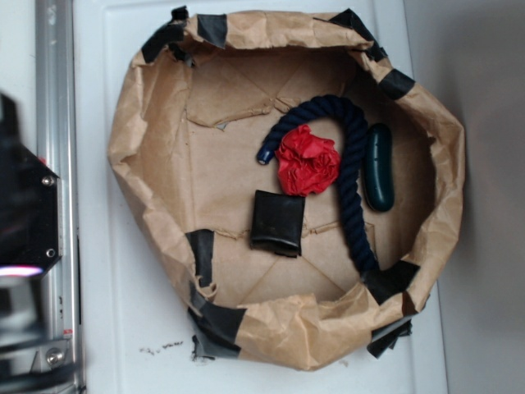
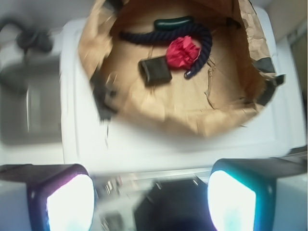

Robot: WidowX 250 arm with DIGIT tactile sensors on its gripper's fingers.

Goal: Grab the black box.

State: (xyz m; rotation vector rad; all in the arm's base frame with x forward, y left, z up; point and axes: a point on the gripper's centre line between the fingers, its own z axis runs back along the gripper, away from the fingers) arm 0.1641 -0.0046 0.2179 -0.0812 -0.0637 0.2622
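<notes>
The black box lies flat on the floor of a brown paper basin, just below-left of a red paper ball. In the wrist view the black box sits far ahead, left of the red ball. My gripper is open and empty, its two fingers wide apart at the bottom corners of the wrist view, well outside the basin back by the metal rail. In the exterior view only the arm's dark body shows at the left edge.
A dark blue rope curves around the red ball. A dark green capsule lies beside the rope. Black tape patches hold the basin's crumpled walls. A metal rail runs along the left.
</notes>
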